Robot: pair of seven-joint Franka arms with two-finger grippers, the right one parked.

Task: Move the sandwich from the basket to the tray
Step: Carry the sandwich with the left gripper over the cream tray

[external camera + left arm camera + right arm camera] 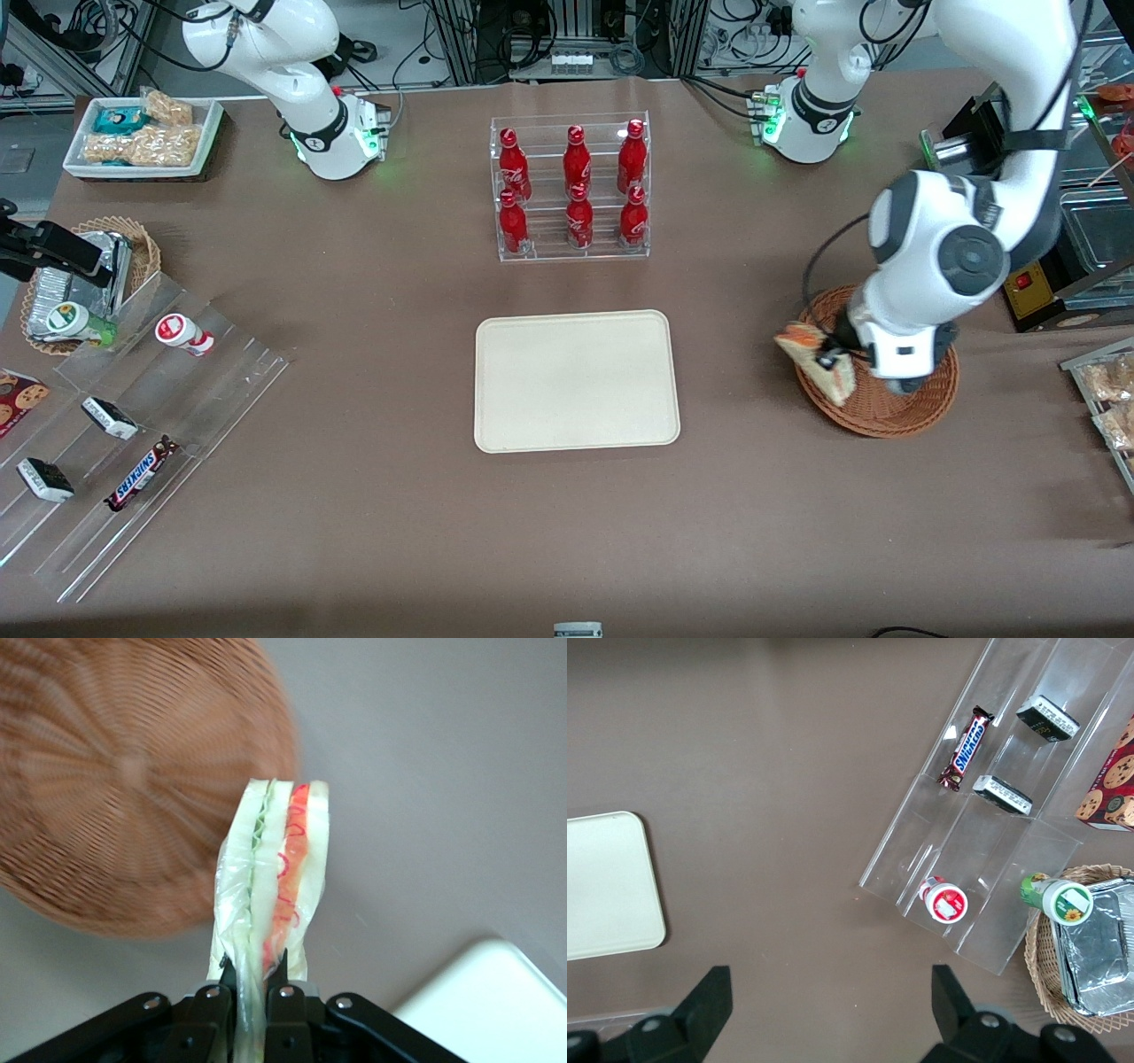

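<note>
Since the clear-wrapped sandwich (279, 868) is judged soft and crushable, it is pinched lightly at one end by the gripper (255, 979), lifted over the wicker basket's (921, 409) rim, well apart from the tray (576, 381).

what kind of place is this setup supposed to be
Probably a robot lab mocked up as a snack counter: a clear rack of red soda bottles, a Snickers bar, and the gripper holding a wrapped sandwich above the basket.

Left arm bent low, wrist angled down; gripper (833, 359) hanging over basket (895, 412) edge, fingers (285, 992) clamped on sandwich (276, 877).
</note>
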